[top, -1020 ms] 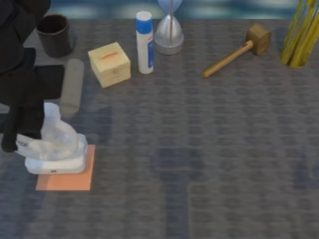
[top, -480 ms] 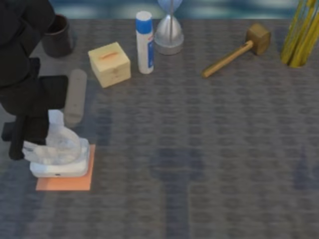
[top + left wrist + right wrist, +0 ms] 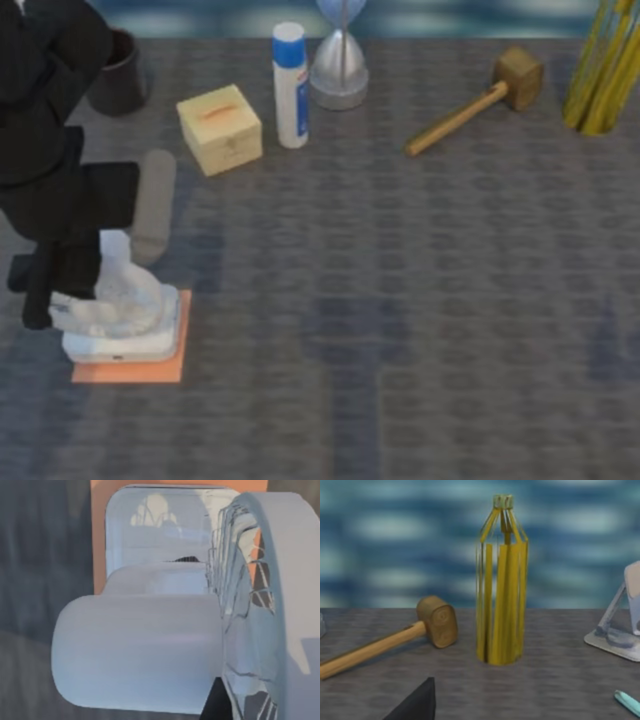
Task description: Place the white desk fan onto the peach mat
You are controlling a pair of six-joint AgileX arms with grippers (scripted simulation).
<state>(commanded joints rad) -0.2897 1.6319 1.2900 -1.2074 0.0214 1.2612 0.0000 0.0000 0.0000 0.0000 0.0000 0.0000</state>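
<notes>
White plastic with a see-through grille: in the top view the white desk fan [image 3: 118, 318] stands with its base on the peach mat [image 3: 135, 366], near the counter's [image 3: 420, 300] left edge, the left gripper [image 3: 62, 285] at its cage; whether the gripper pinches it I cannot tell. Judged light, rigid, smooth; the grille is fragile.

Left wrist view: the motor housing [image 3: 137, 652] offers the firmest hold. No legible writing.

Right wrist view: right arm parked, facing a tall yellow object.
</notes>
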